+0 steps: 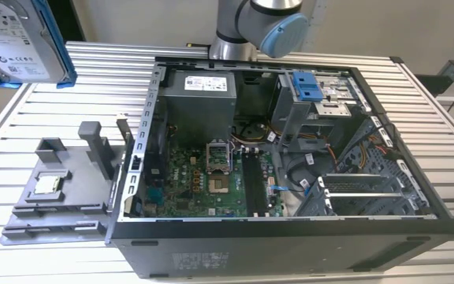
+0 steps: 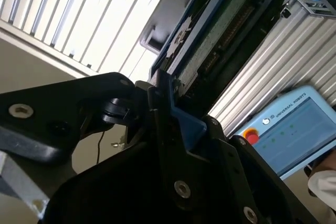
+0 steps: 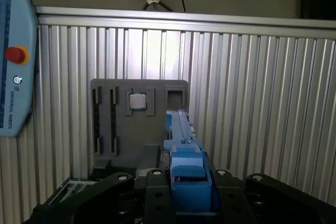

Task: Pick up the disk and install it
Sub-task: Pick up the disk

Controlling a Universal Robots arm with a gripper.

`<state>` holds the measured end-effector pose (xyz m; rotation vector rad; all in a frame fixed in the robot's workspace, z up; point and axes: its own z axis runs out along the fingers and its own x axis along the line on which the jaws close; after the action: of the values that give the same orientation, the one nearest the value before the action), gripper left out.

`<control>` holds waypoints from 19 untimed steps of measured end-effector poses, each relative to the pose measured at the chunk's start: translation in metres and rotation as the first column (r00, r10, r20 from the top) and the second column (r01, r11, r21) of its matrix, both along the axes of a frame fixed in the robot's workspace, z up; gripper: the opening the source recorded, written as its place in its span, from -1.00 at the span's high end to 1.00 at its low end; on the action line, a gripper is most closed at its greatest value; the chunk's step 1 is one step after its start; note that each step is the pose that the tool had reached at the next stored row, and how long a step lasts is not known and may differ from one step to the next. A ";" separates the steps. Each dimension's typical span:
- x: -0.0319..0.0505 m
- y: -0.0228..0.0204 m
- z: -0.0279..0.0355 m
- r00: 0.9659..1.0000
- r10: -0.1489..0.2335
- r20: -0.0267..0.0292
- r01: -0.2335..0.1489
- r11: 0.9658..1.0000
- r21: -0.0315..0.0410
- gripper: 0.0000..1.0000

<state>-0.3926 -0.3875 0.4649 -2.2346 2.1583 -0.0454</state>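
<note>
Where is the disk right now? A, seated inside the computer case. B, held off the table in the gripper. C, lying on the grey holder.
B: the disk is up in the air at the exterior view's upper left, and the first wrist view shows the gripper clamped on it.

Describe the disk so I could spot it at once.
Find the open computer case on the slatted metal table. Up in the air, at the exterior view's left, hangs the disk: flat, silver, white-labelled, rimmed in blue, unlike the small square chip on the grey tray.
</note>
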 end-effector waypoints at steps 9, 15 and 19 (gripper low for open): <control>0.0148 0.0000 0.0001 1.000 0.000 0.000 0.000 1.000 0.000 1.00; 0.0413 -0.0001 0.0001 1.000 0.000 0.000 0.000 1.000 0.004 1.00; 0.0594 -0.0005 0.0001 1.000 0.000 0.000 0.000 1.000 0.008 1.00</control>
<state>-0.3332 -0.3880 0.4650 -2.2304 2.1547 -0.0365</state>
